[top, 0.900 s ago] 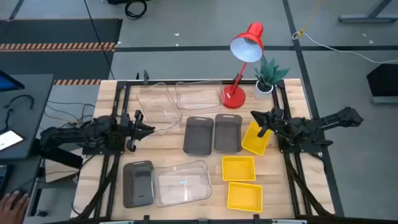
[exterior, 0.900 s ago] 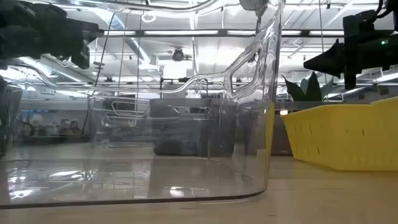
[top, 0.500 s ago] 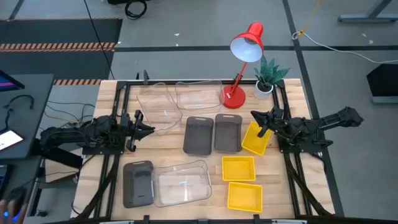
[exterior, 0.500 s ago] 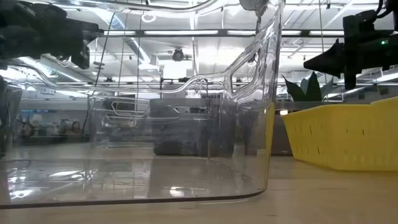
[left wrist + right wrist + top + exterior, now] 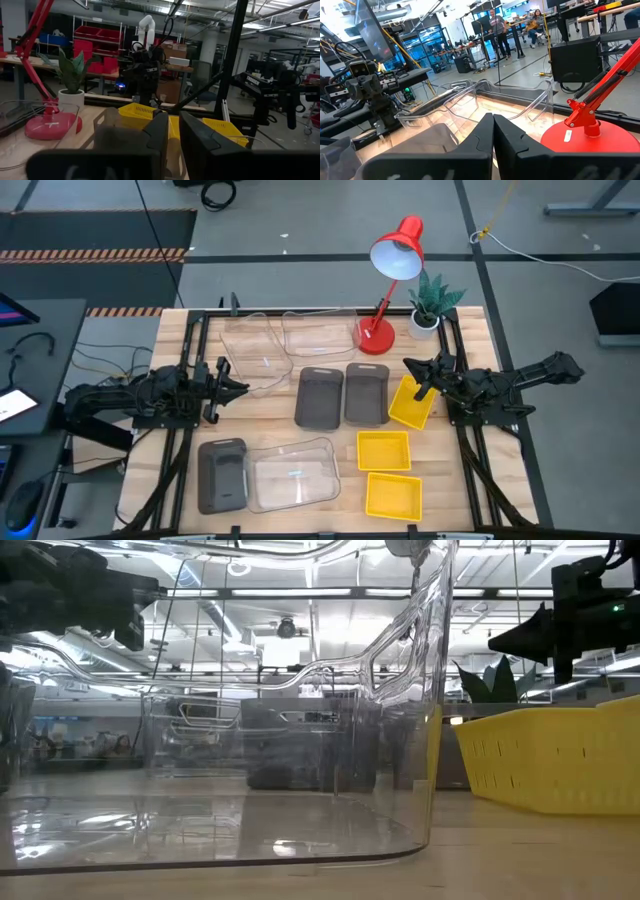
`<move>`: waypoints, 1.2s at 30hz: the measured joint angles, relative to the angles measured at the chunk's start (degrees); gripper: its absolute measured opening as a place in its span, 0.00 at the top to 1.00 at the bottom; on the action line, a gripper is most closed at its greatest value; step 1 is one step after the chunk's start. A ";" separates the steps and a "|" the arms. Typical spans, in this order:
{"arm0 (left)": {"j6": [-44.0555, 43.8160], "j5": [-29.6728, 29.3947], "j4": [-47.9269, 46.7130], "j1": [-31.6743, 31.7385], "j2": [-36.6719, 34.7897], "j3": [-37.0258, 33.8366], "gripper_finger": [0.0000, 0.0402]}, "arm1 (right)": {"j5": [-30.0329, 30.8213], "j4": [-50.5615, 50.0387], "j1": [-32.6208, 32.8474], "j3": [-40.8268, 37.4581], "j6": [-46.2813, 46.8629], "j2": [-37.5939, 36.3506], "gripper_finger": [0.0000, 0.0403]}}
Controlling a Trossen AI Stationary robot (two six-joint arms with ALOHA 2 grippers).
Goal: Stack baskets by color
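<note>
My left gripper [image 5: 241, 384] [image 5: 172, 131] is at the left side of the table, its fingers nearly together in the air near a clear basket [image 5: 255, 358]. A second clear basket [image 5: 322, 334] lies behind it. Two dark grey baskets [image 5: 320, 397] [image 5: 366, 393] lie side by side mid-table. My right gripper [image 5: 417, 387] [image 5: 493, 122] is shut with nothing between its fingers. It is over the far corner of a yellow basket [image 5: 411, 405] that sits askew beside them. Whether it touches that basket I cannot tell. My left gripper has nothing between its two fingers. The fingers come level from the table's left side. The clear basket near them lies flat on the table.
Along the near edge lie a dark grey basket [image 5: 222, 474], a large clear basket [image 5: 293, 473] [image 5: 230, 790] and two yellow baskets [image 5: 384, 451] [image 5: 393, 494]. A red desk lamp [image 5: 385, 330] and a small potted plant [image 5: 430, 308] stand at the far right.
</note>
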 joint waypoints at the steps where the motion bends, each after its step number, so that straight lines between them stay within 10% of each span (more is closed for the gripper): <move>1: 0.00 0.00 -0.01 -0.01 -0.02 -0.01 0.87 | -0.01 0.01 -0.01 -0.01 0.01 -0.01 0.97; 36: -0.07 0.00 0.02 0.00 0.00 -0.02 0.87 | 0.00 0.01 0.01 -0.01 -0.01 0.00 0.97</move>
